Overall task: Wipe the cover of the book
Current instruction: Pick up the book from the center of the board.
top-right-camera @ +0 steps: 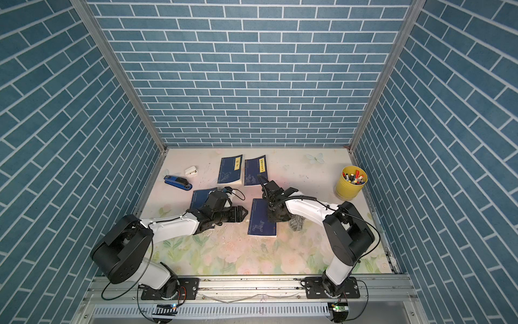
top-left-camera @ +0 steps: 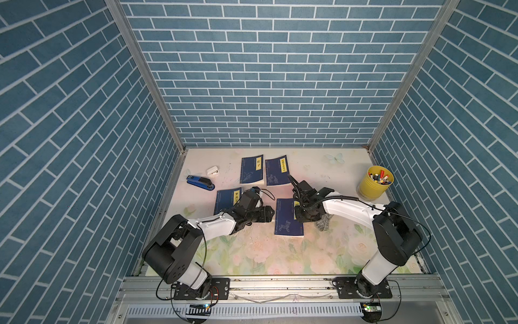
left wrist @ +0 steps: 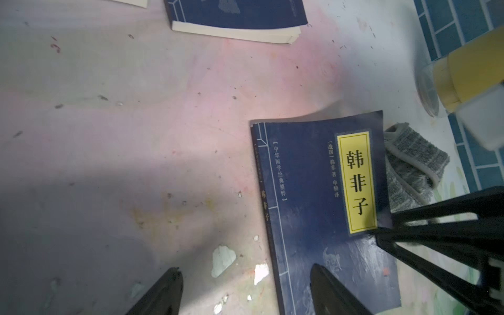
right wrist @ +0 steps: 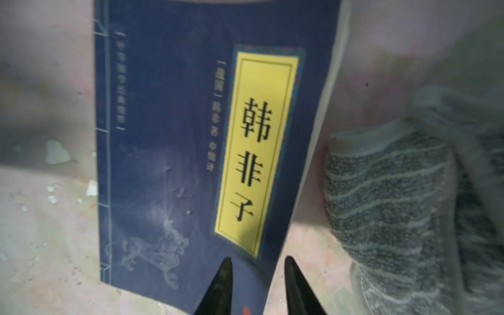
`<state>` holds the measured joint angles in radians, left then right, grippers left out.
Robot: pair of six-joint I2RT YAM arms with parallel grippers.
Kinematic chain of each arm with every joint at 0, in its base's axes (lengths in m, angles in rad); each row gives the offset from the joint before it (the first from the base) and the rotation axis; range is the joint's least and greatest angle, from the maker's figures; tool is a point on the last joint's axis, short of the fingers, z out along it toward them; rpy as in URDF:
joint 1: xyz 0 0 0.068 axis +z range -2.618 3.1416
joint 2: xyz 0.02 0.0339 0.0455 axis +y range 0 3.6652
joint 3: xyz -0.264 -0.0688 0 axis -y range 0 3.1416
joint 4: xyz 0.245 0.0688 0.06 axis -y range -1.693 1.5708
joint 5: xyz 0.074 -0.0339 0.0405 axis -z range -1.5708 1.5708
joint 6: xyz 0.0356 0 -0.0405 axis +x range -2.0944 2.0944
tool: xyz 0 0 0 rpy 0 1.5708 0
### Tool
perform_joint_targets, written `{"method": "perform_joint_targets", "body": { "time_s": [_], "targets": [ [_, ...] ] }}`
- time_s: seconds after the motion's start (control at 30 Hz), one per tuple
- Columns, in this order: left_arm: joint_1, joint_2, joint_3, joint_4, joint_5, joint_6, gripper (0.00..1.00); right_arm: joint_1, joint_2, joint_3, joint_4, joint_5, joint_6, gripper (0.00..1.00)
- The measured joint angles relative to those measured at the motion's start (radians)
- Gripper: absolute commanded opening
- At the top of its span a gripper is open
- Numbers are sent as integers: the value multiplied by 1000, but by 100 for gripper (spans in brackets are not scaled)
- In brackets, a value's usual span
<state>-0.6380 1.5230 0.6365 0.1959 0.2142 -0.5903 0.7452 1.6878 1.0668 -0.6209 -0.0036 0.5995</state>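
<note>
The book (top-left-camera: 288, 224) lies flat, cover up, mid-tabletop (top-left-camera: 252, 252), right between the two arms. The left jaws gape wide at its spine side, one finger (left wrist: 330, 291) over the cover, the other over bare tabletop. The right jaws, narrowly apart and holding nothing, straddle the opposite edge by the yellow label (right wrist: 259, 150). The cloth (right wrist: 395, 204) sits crumpled just beside that edge. Three more books (top-left-camera: 252, 174) lie farther back.
</note>
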Motion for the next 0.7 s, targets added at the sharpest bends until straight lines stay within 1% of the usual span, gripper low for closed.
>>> {"method": "perform_joint_targets", "body": {
  "time_s": [0.1, 0.23, 0.33, 0.5, 0.7],
  "targets": [
    [-14, 21, -10, 33, 0, -22, 73, 0, 12, -11, 3, 8, 6, 27],
    [-48, 72, -10, 71, -2, -51, 71, 0, 20, -38, 20, 10, 12, 20],
    [-68, 89, -8, 101, -1, -70, 69, 0, 19, -53, 55, -1, 25, 17],
    [-88, 121, 5, 140, 12, -87, 67, -2, 8, -74, 87, -13, 34, 16],
    [-91, 166, 16, 211, 78, -117, 61, -4, 9, -81, 120, -24, 39, 15]
  ]
}}
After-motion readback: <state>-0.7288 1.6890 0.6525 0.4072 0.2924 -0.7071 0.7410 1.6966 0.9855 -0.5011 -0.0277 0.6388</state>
